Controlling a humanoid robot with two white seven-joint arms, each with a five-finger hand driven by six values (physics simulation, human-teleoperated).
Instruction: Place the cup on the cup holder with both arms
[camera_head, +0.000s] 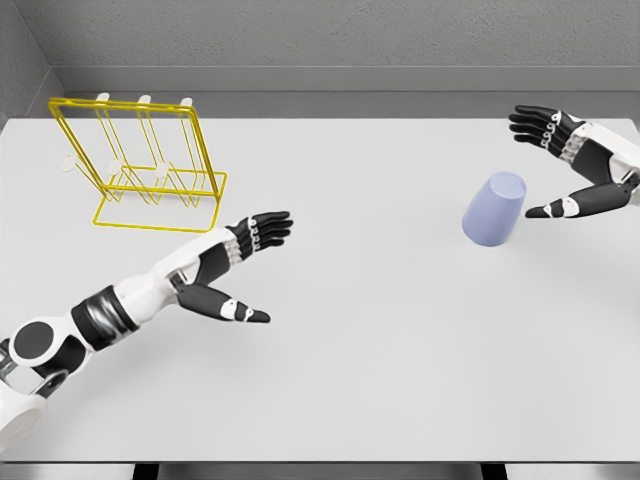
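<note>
Reaching with spread fingers, right hand (566, 165) flanks the cup (494, 209).

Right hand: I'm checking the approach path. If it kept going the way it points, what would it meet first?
The right hand, fingers spread, points leftward; the lavender cup lies first in that line, probably between fingers and thumb, though depth is uncertain.

white table (400, 400), grey walls (330, 35) behind

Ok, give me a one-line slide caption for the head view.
Right hand open beside the lavender cup, left hand open mid-table, yellow wire cup holder waiting at far left.
</note>
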